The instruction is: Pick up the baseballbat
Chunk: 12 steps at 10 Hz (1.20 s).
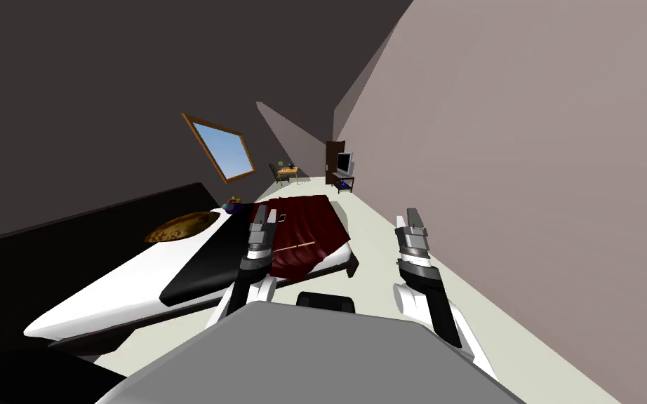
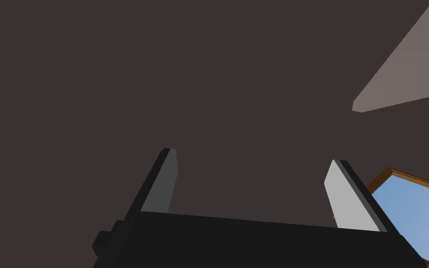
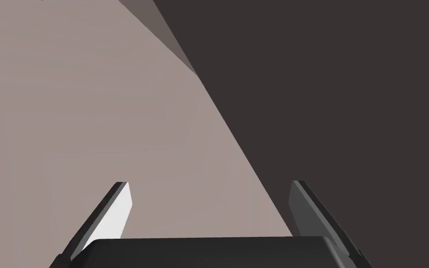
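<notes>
A thin tan baseball bat (image 1: 295, 246) lies on the dark red blanket (image 1: 308, 224) at the foot end of the bed (image 1: 139, 284) in the head view. My left gripper (image 1: 264, 216) is raised in front of the bed, just left of the bat, and my right gripper (image 1: 413, 219) is raised over the pale floor to the right. Both point upward. In the left wrist view the left gripper (image 2: 251, 170) stands open with nothing between its fingers. The right gripper (image 3: 209, 195) is open and empty too.
The bed carries a white sheet, a black band, a patterned gold pillow (image 1: 180, 226) and a small white device (image 1: 281, 217). Pale floor (image 1: 385, 224) runs along the right wall toward a small table (image 1: 288, 170) and a TV stand (image 1: 344, 168). A window (image 1: 222, 147) is on the dark wall.
</notes>
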{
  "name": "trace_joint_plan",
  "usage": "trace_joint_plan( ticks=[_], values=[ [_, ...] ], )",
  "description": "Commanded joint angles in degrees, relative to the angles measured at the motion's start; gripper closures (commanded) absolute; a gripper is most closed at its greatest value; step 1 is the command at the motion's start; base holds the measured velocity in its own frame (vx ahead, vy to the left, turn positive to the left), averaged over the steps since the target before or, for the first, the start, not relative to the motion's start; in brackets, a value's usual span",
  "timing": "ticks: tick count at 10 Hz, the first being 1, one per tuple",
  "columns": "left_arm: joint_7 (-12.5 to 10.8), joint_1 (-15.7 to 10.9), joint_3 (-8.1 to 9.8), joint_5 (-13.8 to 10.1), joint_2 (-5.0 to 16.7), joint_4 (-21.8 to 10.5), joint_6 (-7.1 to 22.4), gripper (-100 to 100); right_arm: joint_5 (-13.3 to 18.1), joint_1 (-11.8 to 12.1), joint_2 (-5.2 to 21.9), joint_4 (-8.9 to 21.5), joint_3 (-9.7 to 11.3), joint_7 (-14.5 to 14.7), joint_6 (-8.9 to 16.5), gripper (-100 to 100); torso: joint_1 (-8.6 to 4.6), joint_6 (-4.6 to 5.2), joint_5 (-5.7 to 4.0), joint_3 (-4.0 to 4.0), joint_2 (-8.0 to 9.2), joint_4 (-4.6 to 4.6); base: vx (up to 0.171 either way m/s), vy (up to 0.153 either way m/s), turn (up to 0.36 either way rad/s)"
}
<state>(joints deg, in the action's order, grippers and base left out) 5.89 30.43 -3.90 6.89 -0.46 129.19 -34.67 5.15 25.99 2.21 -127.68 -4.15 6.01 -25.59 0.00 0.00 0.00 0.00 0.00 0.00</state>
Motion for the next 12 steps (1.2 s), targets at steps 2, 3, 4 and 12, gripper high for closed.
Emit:
trace_joint_plan(
  ticks=[2,3,4,12],
  values=[
    [-0.3,-0.3,-0.11,-1.1,4.0,-1.3,1.2,-100,0.0,0.0,0.0,0.0,0.0,0.0,0.0,0,0.02,0.01,0.0,-0.01,-0.02,0.0,0.012,0.005,-0.046],
    [-0.5,-0.4,-0.18,-1.9,5.4,-2.2,2.0,-100,0.0,0.0,0.0,0.0,0.0,0.0,0.0,0,0.05,0.01,0.01,-0.03,-0.05,-0.01,0.023,0.015,-0.067],
    [-0.8,-0.6,-0.27,-2.8,6.7,-3.2,3.0,-100,0.0,0.0,0.0,0.0,0.0,0.0,0.0,0,0.08,0.01,0.02,-0.05,-0.08,-0.02,0.031,0.012,-0.097],
    [-3.6,-2.9,-1.27,-13.0,12.6,-14.0,13.6,-100,0.0,0.0,0.0,0.0,0.0,0.0,0.0,0,0.08,0.0,0.02,-0.08,-0.13,-0.03,0.041,0.025,-0.113]
  ],
)
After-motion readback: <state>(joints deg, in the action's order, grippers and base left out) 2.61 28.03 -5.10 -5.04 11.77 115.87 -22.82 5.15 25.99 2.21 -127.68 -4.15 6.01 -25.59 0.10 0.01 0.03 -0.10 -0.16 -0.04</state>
